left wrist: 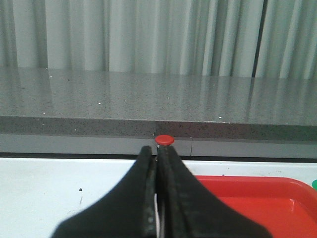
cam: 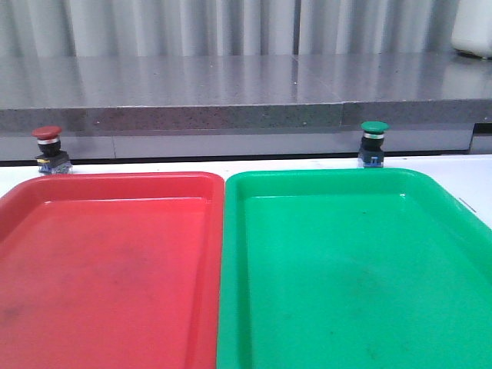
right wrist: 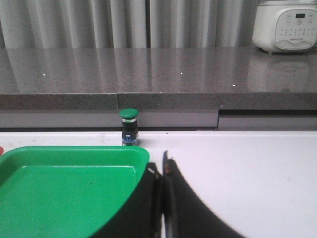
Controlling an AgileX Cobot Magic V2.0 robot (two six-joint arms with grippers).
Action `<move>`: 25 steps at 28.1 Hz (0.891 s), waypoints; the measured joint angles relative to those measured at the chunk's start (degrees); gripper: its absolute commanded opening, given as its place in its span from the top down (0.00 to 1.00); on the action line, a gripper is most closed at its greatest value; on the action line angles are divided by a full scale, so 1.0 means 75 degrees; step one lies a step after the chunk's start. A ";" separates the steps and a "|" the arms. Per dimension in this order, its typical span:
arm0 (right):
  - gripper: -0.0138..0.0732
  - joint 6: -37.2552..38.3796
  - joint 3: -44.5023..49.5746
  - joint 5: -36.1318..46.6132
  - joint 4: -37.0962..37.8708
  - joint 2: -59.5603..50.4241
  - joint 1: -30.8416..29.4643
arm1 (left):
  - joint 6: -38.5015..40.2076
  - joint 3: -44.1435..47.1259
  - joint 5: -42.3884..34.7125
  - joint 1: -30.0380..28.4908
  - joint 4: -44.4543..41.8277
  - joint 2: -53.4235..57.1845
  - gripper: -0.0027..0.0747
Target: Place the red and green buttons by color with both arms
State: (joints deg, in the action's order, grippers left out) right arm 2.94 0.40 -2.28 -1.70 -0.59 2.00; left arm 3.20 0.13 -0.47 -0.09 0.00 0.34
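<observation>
Front view, foreground: a red tray point(cam: 108, 269) fills the lower left of the frame and a green tray point(cam: 354, 269) the lower right, their long rims side by side at centre, both lying on the white worktop point(cam: 307, 163). Beyond the far rim of the red tray, at the left edge of the frame, the red button point(cam: 50, 148) stands upright on the worktop, outside the tray; the green button point(cam: 373, 142) stands likewise just beyond the far rim of the green tray, right of centre. Behind both runs a grey speckled ledge point(cam: 231, 96) under a pale curtain point(cam: 231, 27). Left wrist view: the left end effector point(left wrist: 156, 156) is clenched, fingers pressed together with nothing between them, and the red button point(left wrist: 164, 140) shows just past their tips. Right wrist view: the right end effector point(right wrist: 161, 168) is likewise clenched and empty, beside the green tray's corner, with the green button point(right wrist: 129, 127) standing apart from it. A white appliance point(right wrist: 285, 25) sits at the upper right on the ledge.
</observation>
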 measured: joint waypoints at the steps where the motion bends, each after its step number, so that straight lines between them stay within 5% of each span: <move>1: 0.92 0.0000 -0.0091 -0.0021 0.0000 0.0000 0.0000 | 0.0000 -0.0040 0.0000 0.0000 0.0000 0.0000 0.99; 9: 0.92 -0.0068 -0.1351 -0.0894 0.0000 0.0000 0.0000 | 0.0000 -0.1180 0.0303 0.0000 0.0234 0.0000 0.99; 25: 0.92 -0.0295 -0.4577 -0.3219 0.0000 0.2530 0.0000 | 0.0000 -0.5154 0.4176 0.0000 0.0260 -0.2306 0.99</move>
State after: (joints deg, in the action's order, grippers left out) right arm 0.73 -33.92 -26.42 -1.70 18.39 2.00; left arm 3.20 -38.52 30.86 -0.09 1.95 -16.95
